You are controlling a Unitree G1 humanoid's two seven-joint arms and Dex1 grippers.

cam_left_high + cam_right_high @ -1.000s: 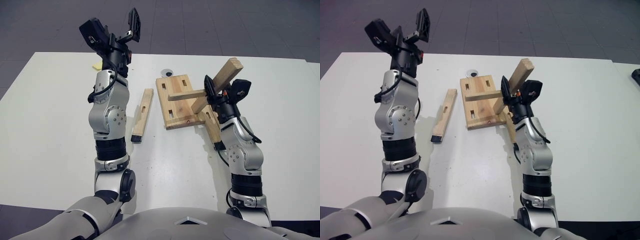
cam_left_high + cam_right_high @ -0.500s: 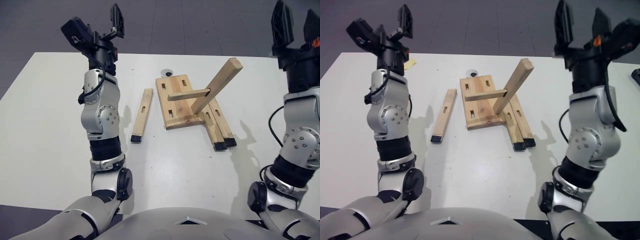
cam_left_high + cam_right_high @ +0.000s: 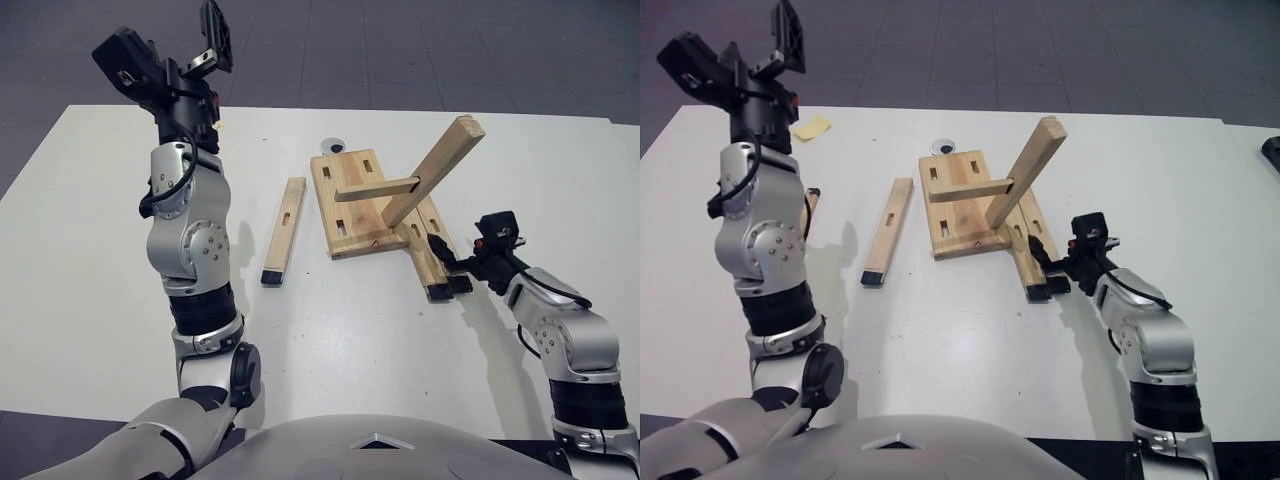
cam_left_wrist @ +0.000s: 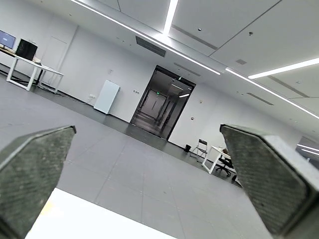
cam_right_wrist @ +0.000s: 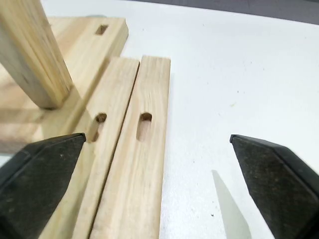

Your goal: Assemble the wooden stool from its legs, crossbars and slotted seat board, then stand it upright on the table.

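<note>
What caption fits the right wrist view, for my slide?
Open right claw facing two slotted legs lying side by side beside the seat board.

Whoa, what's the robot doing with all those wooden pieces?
It's building a wooden stool, only partly done. The seat board lies flat on the table with one leg stuck in it, leaning, and a crossbar joined to that leg. Beside the board lie two more legs, and the open right end effector is low by their dark ends. A lone leg lies on the other side. The left end effector is raised high, open and empty.
</note>
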